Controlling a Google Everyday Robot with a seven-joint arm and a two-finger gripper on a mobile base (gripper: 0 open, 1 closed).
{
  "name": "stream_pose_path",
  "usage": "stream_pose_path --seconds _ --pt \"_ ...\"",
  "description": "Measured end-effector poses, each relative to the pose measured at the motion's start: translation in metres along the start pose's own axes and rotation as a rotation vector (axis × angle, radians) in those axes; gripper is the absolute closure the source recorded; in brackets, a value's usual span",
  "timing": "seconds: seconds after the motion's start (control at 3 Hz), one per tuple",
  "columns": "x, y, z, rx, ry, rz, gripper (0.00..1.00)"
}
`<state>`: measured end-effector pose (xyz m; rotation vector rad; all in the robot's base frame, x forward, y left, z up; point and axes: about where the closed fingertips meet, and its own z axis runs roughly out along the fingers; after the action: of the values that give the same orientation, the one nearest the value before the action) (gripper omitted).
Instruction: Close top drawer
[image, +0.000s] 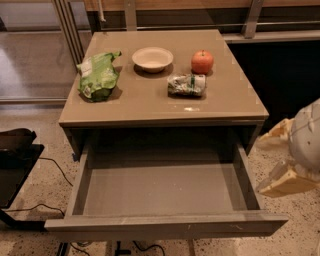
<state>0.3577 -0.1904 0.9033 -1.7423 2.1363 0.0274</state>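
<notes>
The drawer (165, 226) is pulled far out of the cabinet toward me, and its grey-brown inside is empty. Its plain flat front, with small pale scuffs, runs along the bottom of the camera view. My gripper (272, 159) is at the right edge of the view, beside the drawer's right side wall and apart from it. Its two pale fingers (286, 183) point left and stand spread open, holding nothing. The floor shows under the open drawer.
On the cabinet top (225, 100) lie a green bag (98, 75), a white bowl (152, 59), an orange-red fruit (202, 62) and a crumpled packet (186, 85). A dark object with cables (15, 155) sits on the floor at the left. Railings stand behind.
</notes>
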Motion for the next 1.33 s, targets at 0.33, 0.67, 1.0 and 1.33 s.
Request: stream_pose_path --seconds 0.33,0.67,1.0,1.33 --pt "0.014 0.031 0.04 -0.031 -0.064 0.023 0.65" --pt "0.016 0.035 0.044 -0.039 -0.064 0.024 0.88" --pt "0.016 0.035 0.044 -0.039 -0.064 0.024 1.0" --pt "0.018 0.048 0.078 -0.086 -0.1 0.062 1.0"
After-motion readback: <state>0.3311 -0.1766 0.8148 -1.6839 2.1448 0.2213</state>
